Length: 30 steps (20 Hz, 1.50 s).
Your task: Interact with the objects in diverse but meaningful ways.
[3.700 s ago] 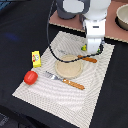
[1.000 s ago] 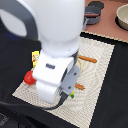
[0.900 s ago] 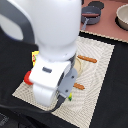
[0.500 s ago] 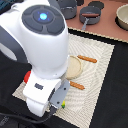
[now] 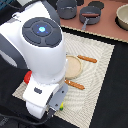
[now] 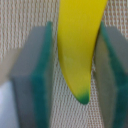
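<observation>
In the wrist view a yellow banana point(image 6: 80, 45) with a green tip hangs between the green pads point(image 6: 42, 80) of my gripper point(image 6: 75, 75). The jaws stand close on both of its sides, shut on it, with the woven mat behind. In the exterior view my big white arm shows with the gripper at its lower end. Only the banana's tip point(image 5: 61, 106) peeks out below the arm, at the mat's near edge. A red tomato point(image 5: 27, 76) shows partly left of the arm in that view. A utensil's brown handle point(image 5: 87, 59) lies right of the tan plate point(image 5: 75, 66).
A wooden-handled utensil point(image 5: 75, 84) lies on the striped mat point(image 5: 97, 75) near the plate. On the brown counter behind stand a dark pot point(image 5: 66, 7), a dark pan point(image 5: 91, 15) with a handle, and a bowl point(image 5: 122, 15). Black tabletop surrounds the mat.
My arm has swung from the back of the mat to its near edge, towards the camera, and now covers the mat's left part. The plate and utensil have not moved.
</observation>
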Available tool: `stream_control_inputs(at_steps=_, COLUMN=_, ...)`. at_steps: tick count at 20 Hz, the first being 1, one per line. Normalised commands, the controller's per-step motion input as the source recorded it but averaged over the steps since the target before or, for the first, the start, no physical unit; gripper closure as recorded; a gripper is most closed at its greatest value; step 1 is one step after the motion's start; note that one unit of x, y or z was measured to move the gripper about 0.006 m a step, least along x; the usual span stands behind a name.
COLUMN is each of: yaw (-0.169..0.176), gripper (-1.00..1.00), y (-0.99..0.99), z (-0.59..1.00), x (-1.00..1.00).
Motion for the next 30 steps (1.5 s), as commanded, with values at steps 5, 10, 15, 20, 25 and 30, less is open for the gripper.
stream_control_inputs(at_steps=5, yaw=0.0, gripper=-1.0, y=0.13, z=0.92, x=0.07)
stream_control_inputs(at_steps=10, yaw=0.0, gripper=-1.0, y=0.4, z=0.85, x=-0.1)
stream_control_inputs(at_steps=15, yaw=0.0, gripper=-1.0, y=0.61, z=0.57, x=-0.37)
stream_control_inputs(at_steps=20, yaw=0.0, gripper=-1.0, y=0.62, z=0.24, x=-0.6)
stream_control_inputs(at_steps=25, yaw=0.0, gripper=-1.0, y=0.5, z=-0.02, x=-0.73)
stream_control_inputs(at_steps=30, yaw=0.0, gripper=-1.0, y=0.48, z=-0.23, x=-0.87)
